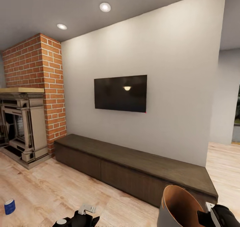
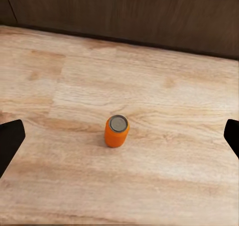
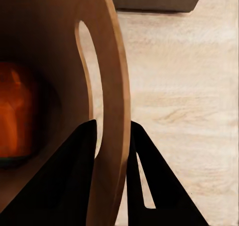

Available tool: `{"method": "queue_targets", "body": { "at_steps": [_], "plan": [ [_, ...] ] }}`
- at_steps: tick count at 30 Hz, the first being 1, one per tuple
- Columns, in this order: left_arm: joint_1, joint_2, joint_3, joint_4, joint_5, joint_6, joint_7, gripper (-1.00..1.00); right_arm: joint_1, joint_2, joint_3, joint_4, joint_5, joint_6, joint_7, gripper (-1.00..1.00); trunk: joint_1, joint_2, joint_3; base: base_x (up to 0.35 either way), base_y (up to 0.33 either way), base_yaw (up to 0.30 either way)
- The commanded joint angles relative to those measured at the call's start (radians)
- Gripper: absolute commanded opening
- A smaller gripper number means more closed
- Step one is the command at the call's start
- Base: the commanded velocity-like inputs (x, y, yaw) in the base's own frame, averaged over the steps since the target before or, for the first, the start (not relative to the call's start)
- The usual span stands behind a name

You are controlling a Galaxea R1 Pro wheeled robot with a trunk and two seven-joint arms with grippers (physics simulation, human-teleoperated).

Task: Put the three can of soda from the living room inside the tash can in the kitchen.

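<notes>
- Nearest the head camera, the right pincer is clamped on the wall of a tan-lined, grey-skinned trash can at the lower right of that view; in the right wrist view its two dark fingers sit one on each side of the can's thin rim, next to a slot-shaped handle cutout.
- Behind it, a long dark wooden TV cabinet runs along the pale wall, with a black television mounted above it.
- A brick chimney with a stone-coloured fireplace stands at the left of the room, on the light wood floor.
- Inside the trash can, the right wrist view shows a blurred orange shape low down (what it is cannot be told).
- The left pincer hangs open over the floor, its dark fingertips wide apart at the two edges of the left wrist view.
- An orange can of soda stands upright on the floor between those fingertips, touching neither, pale top facing the camera.
- A dark blue can of soda stands on the floor at the far lower left of the head view, well apart from both arms.
</notes>
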Motion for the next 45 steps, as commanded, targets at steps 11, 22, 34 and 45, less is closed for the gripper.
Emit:
{"method": "queue_targets", "body": {
  "at_steps": [11,22,34,45],
  "plan": [
    [0.0,0.001,0.0,0.0,0.001,0.002,-0.001,1.0,0.001,-0.055,-0.007,0.03,-0.042,-0.029,0.001,-1.0,0.0,0.0,-0.012,0.0,0.0,0.071],
    [0.0,0.0,0.0,0.001,-0.001,0.009,-0.002,1.0,0.002,-0.121,-0.001,0.203,-0.041,-0.197,0.014,-1.0,0.0,0.0,-0.024,0.025,0.0,-0.002],
    [-0.001,-0.003,-0.002,0.001,-0.002,0.016,-0.004,1.0,0.002,-0.121,0.001,0.21,-0.04,-0.207,0.016,-1.0,0.0,0.0,-0.025,0.286,0.0,-0.202],
    [-0.001,-0.006,-0.002,0.001,-0.002,0.017,-0.005,1.0,0.002,-0.12,0.003,0.211,-0.04,-0.207,0.016,-1.0,0.0,0.0,-0.021,0.25,0.0,-0.226]
  ]
}}
